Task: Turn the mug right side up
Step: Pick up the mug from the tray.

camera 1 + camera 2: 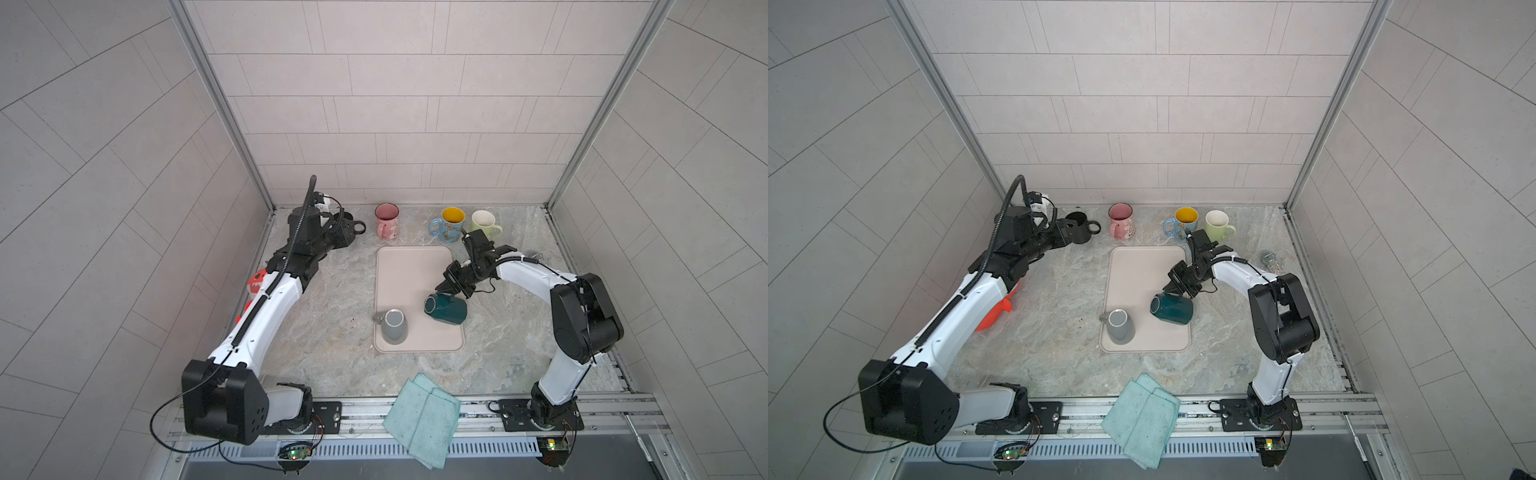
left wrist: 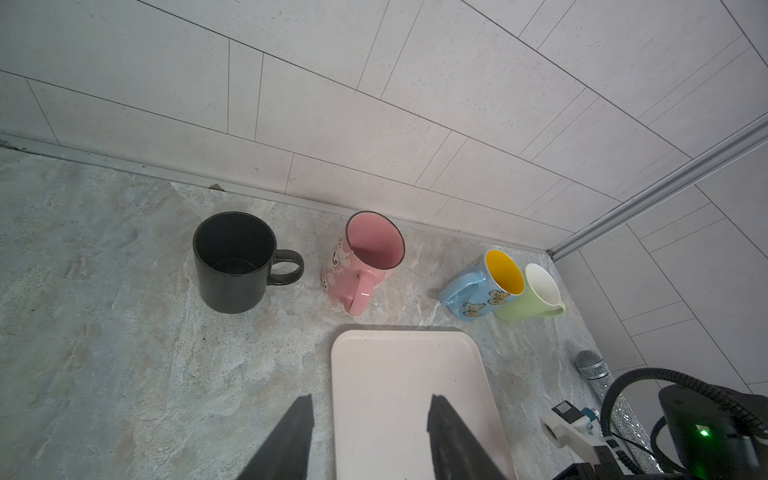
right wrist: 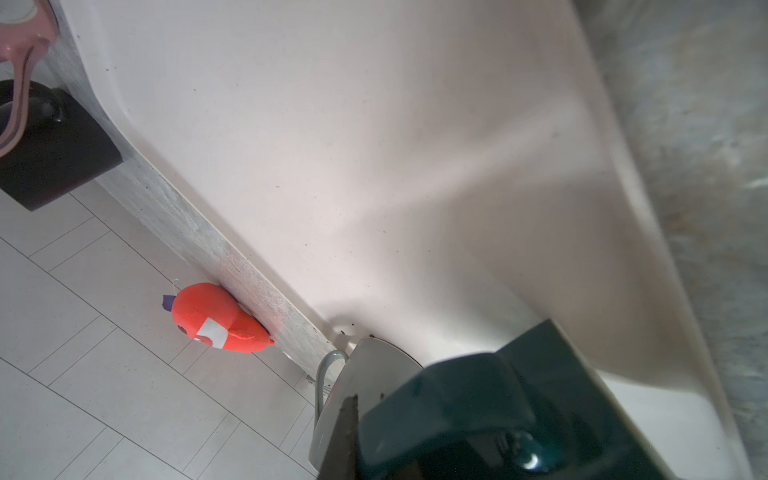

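A dark teal mug point(image 1: 445, 307) is tipped on its side over the pink tray point(image 1: 399, 270), its round end facing left. My right gripper point(image 1: 448, 291) is shut on its handle point(image 3: 449, 399) from above and behind. In the right wrist view the handle fills the space beside the one finger point(image 3: 348, 419) that shows. A grey mug point(image 1: 394, 327) stands upside down at the tray's near left corner. My left gripper point(image 2: 370, 415) hangs open and empty at the back left, short of a black mug point(image 1: 1079, 226).
Along the back wall stand the black mug, a pink mug point(image 1: 387, 220), a blue mug with a yellow inside point(image 1: 449, 224) and a pale green mug point(image 1: 484, 224), all upright. An orange plush toy point(image 1: 997, 311) lies under the left arm. A glitter microphone point(image 1: 1273, 262) lies far right, teal cloths point(image 1: 422, 419) at the front edge.
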Controlling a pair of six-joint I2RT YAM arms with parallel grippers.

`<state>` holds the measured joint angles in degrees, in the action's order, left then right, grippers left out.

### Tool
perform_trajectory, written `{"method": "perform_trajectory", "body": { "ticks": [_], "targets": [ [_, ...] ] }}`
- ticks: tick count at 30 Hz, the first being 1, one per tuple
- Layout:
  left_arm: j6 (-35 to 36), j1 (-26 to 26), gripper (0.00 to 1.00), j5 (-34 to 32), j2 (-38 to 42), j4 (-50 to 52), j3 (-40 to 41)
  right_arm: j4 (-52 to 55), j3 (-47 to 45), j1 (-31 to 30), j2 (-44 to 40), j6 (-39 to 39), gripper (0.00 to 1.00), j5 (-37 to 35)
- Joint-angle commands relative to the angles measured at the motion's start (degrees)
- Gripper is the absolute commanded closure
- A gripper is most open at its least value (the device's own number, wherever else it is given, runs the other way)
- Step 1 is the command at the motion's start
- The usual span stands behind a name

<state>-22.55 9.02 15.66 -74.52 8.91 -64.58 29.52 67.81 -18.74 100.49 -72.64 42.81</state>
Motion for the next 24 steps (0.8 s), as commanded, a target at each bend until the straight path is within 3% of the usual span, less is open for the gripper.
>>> {"method": "perform_trajectory", "body": {
  "ticks": [1,11,24],
  "targets": [
    [-0.3,-0.2,0.5,0.7,-0.5,-0.2,-1.0,-2.5,0.6,-0.7,-1.7,-0.9,1.0,1.5],
    [-0.6,-0.2,0.5,1.6,-1.3,-0.1,-2.0,-6.9,1.5,-1.3,-2.3,4.1,1.0,1.2],
    [-1.8,-0.3,0.49,9.2,-5.4,2.3,-9.4,-10.5,6.5,-3.7,-8.0,23.9,1.0,-0.3]
  ]
}}
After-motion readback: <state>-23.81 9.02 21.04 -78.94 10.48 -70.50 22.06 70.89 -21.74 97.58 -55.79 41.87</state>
